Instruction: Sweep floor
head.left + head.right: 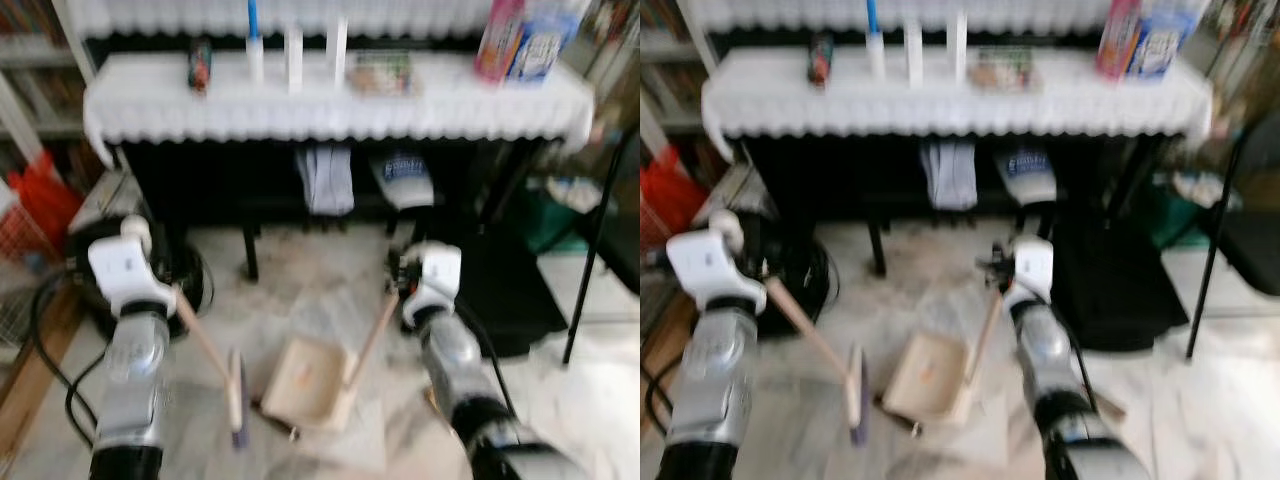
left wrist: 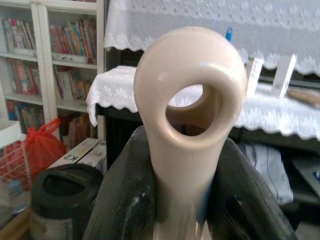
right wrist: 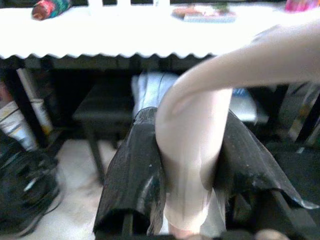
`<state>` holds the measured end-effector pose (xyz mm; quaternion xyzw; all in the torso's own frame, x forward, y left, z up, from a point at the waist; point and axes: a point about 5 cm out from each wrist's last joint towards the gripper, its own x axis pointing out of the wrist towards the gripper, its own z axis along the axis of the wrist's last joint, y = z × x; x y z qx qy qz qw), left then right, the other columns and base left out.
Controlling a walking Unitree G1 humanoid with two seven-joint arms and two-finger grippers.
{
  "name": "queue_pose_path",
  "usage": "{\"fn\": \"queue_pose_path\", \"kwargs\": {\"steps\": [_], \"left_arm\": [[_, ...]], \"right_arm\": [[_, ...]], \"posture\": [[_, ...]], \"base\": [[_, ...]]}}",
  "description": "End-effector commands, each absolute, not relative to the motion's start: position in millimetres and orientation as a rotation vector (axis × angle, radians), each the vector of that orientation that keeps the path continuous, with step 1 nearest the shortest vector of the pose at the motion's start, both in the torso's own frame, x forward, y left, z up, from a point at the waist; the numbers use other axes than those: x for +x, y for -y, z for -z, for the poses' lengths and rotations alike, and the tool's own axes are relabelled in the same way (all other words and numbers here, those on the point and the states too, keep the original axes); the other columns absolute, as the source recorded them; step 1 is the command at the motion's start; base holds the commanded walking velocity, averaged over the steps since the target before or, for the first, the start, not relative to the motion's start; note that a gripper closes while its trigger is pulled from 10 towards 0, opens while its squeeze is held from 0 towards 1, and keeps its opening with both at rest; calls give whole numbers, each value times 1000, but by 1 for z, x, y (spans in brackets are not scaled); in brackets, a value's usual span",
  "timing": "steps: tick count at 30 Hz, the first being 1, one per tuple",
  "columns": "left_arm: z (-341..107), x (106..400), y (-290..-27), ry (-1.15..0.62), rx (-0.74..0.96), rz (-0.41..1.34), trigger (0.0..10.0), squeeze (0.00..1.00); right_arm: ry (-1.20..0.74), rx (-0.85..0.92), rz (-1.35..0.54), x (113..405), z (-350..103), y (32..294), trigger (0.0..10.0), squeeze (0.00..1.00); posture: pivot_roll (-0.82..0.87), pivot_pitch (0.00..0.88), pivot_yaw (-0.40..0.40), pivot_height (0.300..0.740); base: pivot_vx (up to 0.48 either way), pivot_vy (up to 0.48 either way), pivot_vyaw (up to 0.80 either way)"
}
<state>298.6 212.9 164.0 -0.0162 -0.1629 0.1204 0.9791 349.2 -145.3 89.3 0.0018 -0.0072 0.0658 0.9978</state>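
Observation:
My left gripper (image 1: 172, 296) is shut on the beige handle of a small hand broom (image 1: 214, 358), whose purple-bristled head (image 1: 238, 400) rests on the marble floor. In the left wrist view the black fingers (image 2: 125, 200) clamp the handle's looped end (image 2: 187, 100). My right gripper (image 1: 392, 292) is shut on the upright handle of a beige dustpan (image 1: 310, 382) that sits on the floor just right of the broom head. The right wrist view has the fingers (image 3: 135, 180) pressed against that handle (image 3: 192, 145). A small dark scrap (image 1: 278, 422) lies by the pan's front edge.
A table (image 1: 330, 95) with a white lace cloth stands ahead, carrying bottles and boxes, with dark space beneath. A black round bin (image 1: 190, 275) and cables (image 1: 50, 350) sit at left, a red bag (image 1: 45, 195) beyond. A dark mat (image 1: 505, 290) and a metal stand leg (image 1: 590, 270) are at right.

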Motion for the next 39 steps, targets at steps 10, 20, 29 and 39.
{"fn": "queue_pose_path", "kwargs": {"steps": [10,20,29,39], "left_arm": [[-168,294,-225,350,14,-278,10000,0],[-154,296,-231,305,16,-305,10000,0],[-155,294,-231,311,22,-311,10000,0],[-150,288,-229,304,8,-316,10000,0]], "right_arm": [[-26,9,-164,346,-81,137,10000,0],[-107,-29,-191,336,-63,140,10000,0],[-179,-113,-154,330,-52,155,10000,0],[-280,-229,-60,316,-39,188,10000,0]], "posture": [[45,30,-53,740],[40,61,-57,740],[27,88,-60,740],[15,105,-74,740]], "base": [[0,0,0],[0,0,0],[0,0,0],[0,0,0]]}}
